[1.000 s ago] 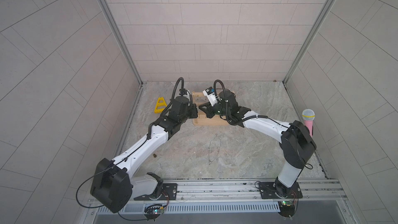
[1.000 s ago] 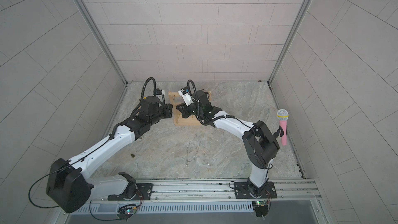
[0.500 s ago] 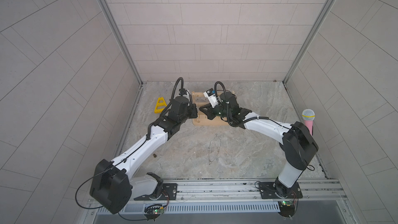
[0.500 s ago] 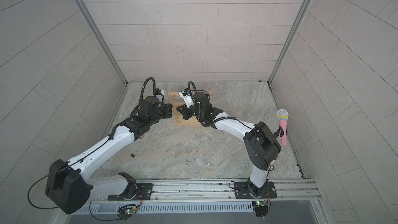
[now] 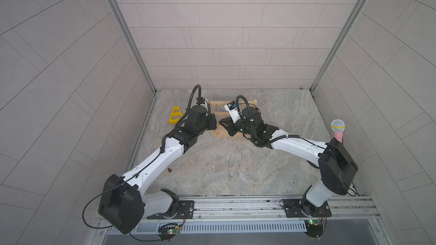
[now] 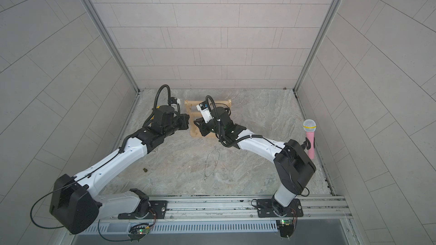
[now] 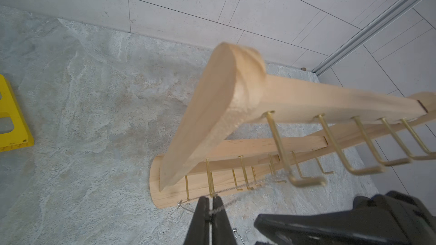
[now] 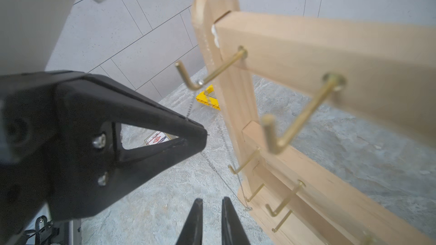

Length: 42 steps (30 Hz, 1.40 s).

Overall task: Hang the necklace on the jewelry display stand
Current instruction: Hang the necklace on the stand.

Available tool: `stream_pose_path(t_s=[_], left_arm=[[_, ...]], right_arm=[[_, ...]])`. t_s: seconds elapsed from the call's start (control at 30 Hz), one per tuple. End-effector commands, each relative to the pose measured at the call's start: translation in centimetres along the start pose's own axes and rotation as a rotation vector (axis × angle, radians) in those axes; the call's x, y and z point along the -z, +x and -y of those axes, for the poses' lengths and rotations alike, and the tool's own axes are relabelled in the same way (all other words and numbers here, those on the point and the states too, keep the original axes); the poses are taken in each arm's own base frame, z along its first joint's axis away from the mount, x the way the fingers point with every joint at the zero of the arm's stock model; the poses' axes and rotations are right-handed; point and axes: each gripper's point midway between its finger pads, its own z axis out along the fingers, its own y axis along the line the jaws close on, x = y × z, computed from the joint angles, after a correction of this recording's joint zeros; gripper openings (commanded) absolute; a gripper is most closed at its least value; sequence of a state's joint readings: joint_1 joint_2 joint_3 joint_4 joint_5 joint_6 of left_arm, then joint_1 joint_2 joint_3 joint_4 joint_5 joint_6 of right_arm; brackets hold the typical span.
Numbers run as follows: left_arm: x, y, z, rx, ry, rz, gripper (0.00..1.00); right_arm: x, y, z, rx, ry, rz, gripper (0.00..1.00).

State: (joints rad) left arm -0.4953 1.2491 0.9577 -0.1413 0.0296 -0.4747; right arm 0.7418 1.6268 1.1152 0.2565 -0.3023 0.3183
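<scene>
Necklace [image 7: 233, 201]: thin, light, limp chain that snags easily. It appears draped from top hook [image 8: 195, 83] of stand [image 7: 207, 114], running down in front of it.
Left gripper [image 7: 210, 205]: clamped on chain, in front of stand, just below top hook height.
Right gripper [image 8: 211, 208]: jaws slightly apart, empty, beside stand.
Best hold: short pinch close to hook.

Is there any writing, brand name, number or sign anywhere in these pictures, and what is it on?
No text can be read.
A red and white sticker in the right wrist view: print too blurred; what it sits on cannot be told.
A label on the white camera housing at the right arm's wrist: too small in both top views.
The pink microphone: no markings visible.
</scene>
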Motion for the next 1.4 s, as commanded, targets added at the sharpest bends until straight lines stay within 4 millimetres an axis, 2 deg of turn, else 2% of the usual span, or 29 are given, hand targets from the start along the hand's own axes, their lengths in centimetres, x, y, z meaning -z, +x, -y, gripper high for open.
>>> stream_pose_path(t_s=[0.0, 0.17, 0.4, 0.73, 0.93, 1.1, 1.37], left_arm=[[0.7, -0.8, 0.4, 0.010, 0.016, 0.019, 0.03], [0.7, -0.8, 0.5, 0.013, 0.023, 0.015, 0.03], [0.9, -0.9, 0.4, 0.013, 0.020, 0.020, 0.03], [0.9, -1.0, 0.4, 0.017, 0.021, 0.023, 0.02], [1.0, -1.1, 0.3, 0.018, 0.018, 0.026, 0.02], [1.1, -1.2, 0.1, 0.019, 0.012, 0.030, 0.02], [1.2, -1.5, -0.3, 0.020, -0.004, 0.041, 0.02]], right_arm=[[0.3, -2.2, 1.0, 0.016, 0.090, 0.102, 0.19], [-0.1, -3.0, 1.4, 0.003, 0.115, 0.137, 0.20], [-1.7, -3.2, 1.3, -0.018, 0.089, 0.140, 0.21], [-2.7, -3.2, 1.4, -0.027, 0.085, 0.149, 0.21], [-3.2, -3.3, 1.2, -0.031, 0.071, 0.153, 0.11], [-2.7, -3.3, 0.8, -0.023, 0.055, 0.148, 0.01], [-1.4, -3.2, -0.6, 0.007, 0.002, 0.122, 0.00]])
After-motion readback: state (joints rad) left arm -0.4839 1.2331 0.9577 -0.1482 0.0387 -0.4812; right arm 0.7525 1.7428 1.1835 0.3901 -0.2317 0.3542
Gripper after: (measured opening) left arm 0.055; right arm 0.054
